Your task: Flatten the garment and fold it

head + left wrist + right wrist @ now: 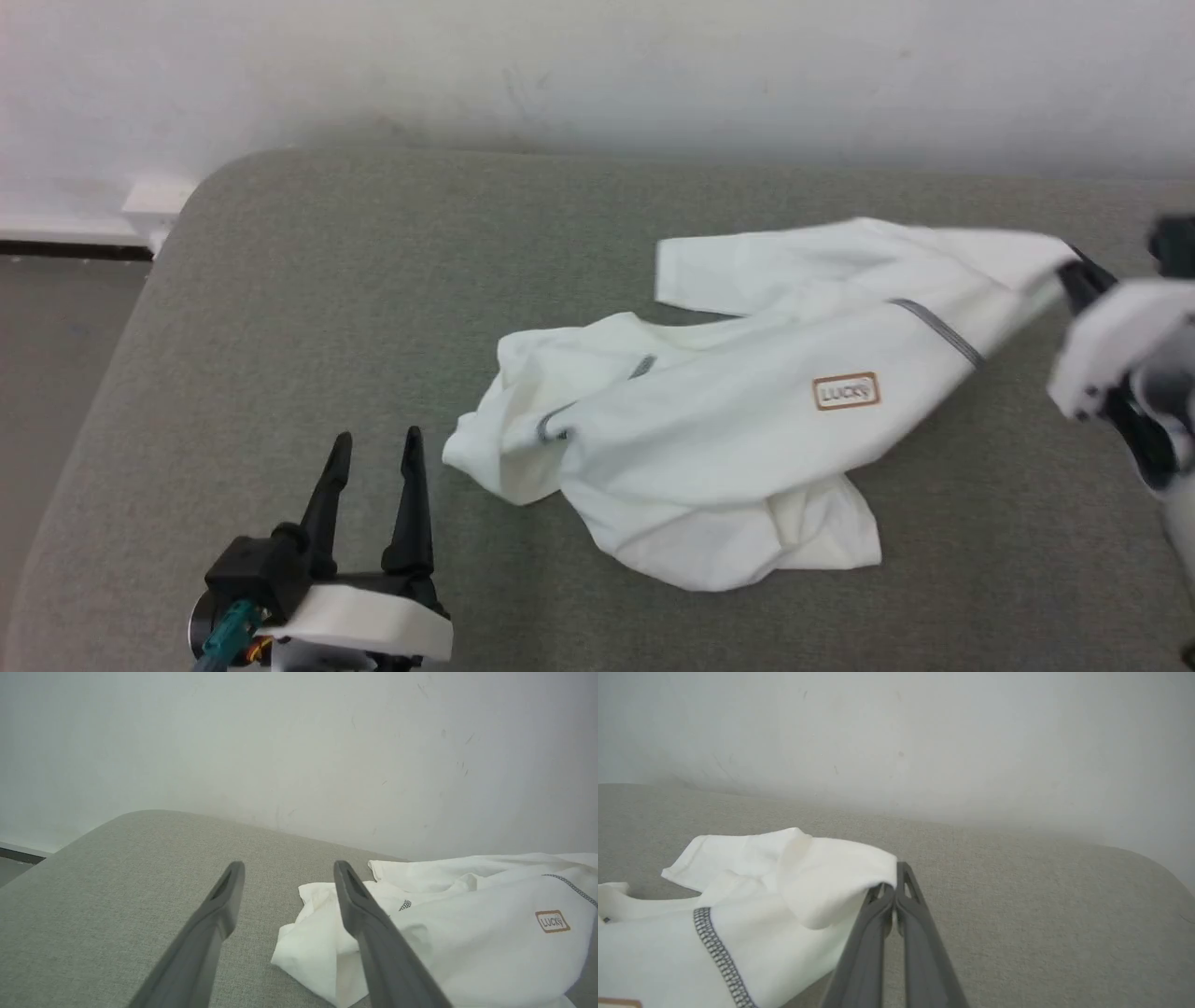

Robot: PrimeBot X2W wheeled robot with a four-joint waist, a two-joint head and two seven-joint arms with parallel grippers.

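The garment [747, 411], a white T-shirt with grey seam stitching and a brown-bordered LUCKY patch [846, 391], lies crumpled on the grey cushioned surface [373, 280]. My right gripper [1074, 266] is shut on the garment's far right edge, lifting that end well up. In the right wrist view the fingertips [893, 891] are pressed together with the white cloth [808, 882] caught between them and draping left. My left gripper [373, 448] stands open at the lower left, just left of the garment's bunched end [317, 947], not touching it. Its fingers [219, 905] hold nothing.
A pale wall [597, 65] runs along the back of the surface. The surface's rounded left corner [196, 196] drops to the floor [56, 345], where a white baseboard [84, 210] meets the wall. Bare grey surface lies left of and in front of the garment.
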